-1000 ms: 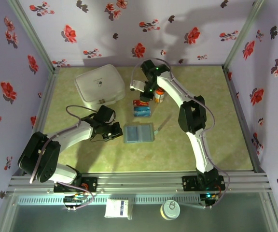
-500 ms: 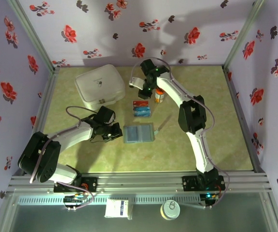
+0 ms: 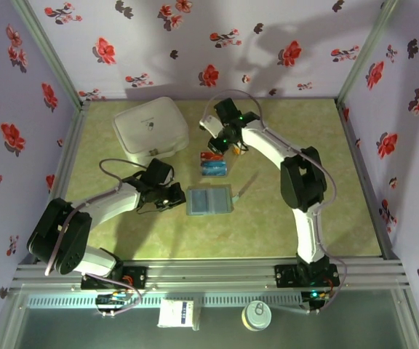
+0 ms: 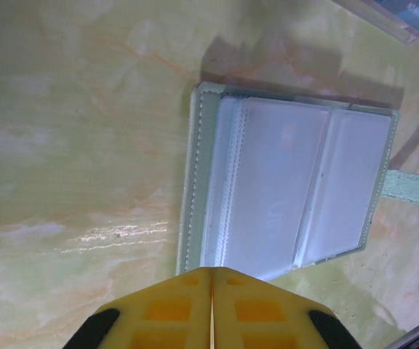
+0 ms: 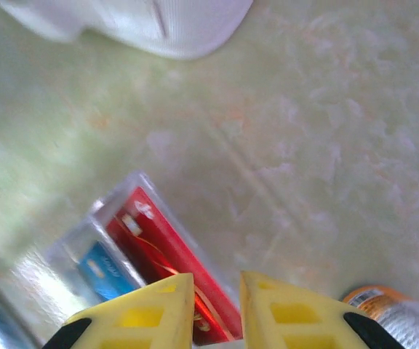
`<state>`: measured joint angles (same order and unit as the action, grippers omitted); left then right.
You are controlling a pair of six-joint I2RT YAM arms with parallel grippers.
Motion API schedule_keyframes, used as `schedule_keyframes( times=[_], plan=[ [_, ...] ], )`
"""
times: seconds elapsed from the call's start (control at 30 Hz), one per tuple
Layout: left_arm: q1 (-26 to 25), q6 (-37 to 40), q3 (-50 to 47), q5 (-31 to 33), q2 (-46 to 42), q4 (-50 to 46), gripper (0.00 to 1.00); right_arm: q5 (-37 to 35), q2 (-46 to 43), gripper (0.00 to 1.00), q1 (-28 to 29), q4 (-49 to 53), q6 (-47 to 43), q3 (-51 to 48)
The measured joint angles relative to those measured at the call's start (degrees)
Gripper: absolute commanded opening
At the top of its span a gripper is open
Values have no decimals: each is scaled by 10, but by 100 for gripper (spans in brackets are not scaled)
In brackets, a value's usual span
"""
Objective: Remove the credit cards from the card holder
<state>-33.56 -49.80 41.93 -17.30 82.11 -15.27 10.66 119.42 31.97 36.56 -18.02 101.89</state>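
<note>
The green table (image 3: 288, 229) is fenced by floral walls (image 3: 413, 145) on the left, far and right sides. Its right half and near strip lie open. The things crowd the middle and far left.

The card holder (image 3: 209, 201) lies opened flat at mid-table, its clear pockets up and its strap (image 4: 413, 187) pointing right. Just beyond it sits a clear plastic box (image 3: 214, 163) holding the red card (image 5: 169, 265) and the blue-teal card (image 5: 102, 267) side by side. The white lidded case (image 3: 151, 129) stands further left and back. An orange-capped bottle (image 5: 391, 313) is right of the box.

The left gripper (image 4: 211, 291) has its jaws pressed together, tips at the holder's left edge, holding nothing; contact cannot be told. The right gripper (image 5: 215, 305) hangs over the box's far end above the red card, jaws narrowly parted, nothing seen between them.
</note>
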Motion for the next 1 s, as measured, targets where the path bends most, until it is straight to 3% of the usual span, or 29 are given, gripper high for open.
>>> schedule_keyframes(
  times=[0.3, 0.6, 1.0],
  plan=[
    [0, 0, 0, 4, 12, 19, 9, 21, -130, 23, 21, -142, 288, -183],
    [0, 0, 0, 2, 23, 43, 6, 75, -148, 20, 59, -191, 505, -291],
    [-4, 0, 0, 2, 62, 56, 3, 115, -149, 27, 107, -224, 601, -385]
  ],
)
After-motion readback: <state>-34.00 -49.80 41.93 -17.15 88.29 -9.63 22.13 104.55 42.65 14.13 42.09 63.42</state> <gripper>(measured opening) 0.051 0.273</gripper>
